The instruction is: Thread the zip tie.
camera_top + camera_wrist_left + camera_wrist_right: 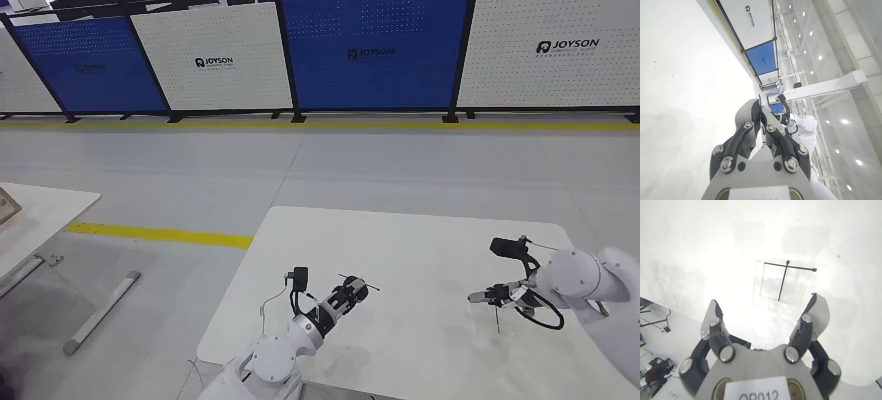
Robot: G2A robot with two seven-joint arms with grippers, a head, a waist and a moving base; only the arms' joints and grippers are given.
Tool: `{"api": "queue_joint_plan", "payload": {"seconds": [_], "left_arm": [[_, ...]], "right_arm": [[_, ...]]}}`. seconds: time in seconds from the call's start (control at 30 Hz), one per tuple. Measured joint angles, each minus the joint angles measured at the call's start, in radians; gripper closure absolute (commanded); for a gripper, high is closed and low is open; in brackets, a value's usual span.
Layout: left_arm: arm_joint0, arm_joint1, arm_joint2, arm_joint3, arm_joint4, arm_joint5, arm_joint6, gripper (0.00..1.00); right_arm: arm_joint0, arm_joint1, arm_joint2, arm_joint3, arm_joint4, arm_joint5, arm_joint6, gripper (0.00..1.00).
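Observation:
My left gripper [352,291] hangs above the table's front middle, shut on a thin black zip tie [360,281] that sticks out on both sides of its tips. In the left wrist view the zip tie's end [759,98] pokes out past the closed fingers [755,111]. My right gripper [765,300] stands open over the table's right side, nothing between its fingers. Beyond it, two more black zip ties [784,275] lie crossed on a clear square tray [757,283]; one of them [497,318] is visible under the right gripper [480,296] in the top view.
The white table [400,250] is bare between the two arms. Its front edge runs close behind the left arm. A second white table [40,215] stands at the far left across open floor.

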Motion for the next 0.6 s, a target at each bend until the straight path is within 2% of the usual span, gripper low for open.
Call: {"api": "queue_joint_plan", "payload": {"seconds": [0.07,0.2,0.33,0.4,0.6], "left_arm": [[0.000,0.000,0.000,0.000,0.000,0.000,0.000,1.00],[0.000,0.000,0.000,0.000,0.000,0.000,0.000,1.00],[0.000,0.000,0.000,0.000,0.000,0.000,0.000,1.00],[0.000,0.000,0.000,0.000,0.000,0.000,0.000,1.00],[0.000,0.000,0.000,0.000,0.000,0.000,0.000,1.00]], "right_arm": [[-0.006,0.003,0.010,-0.004,-0.006,0.005,0.007,0.66],[-0.012,0.005,0.014,-0.018,-0.030,0.031,0.026,0.65],[-0.008,0.002,0.016,-0.007,-0.035,0.052,0.054,0.79],[-0.002,-0.002,0.013,0.004,-0.042,0.069,0.063,0.75],[0.014,-0.022,0.001,0.044,-0.070,0.070,0.079,0.70]]}}
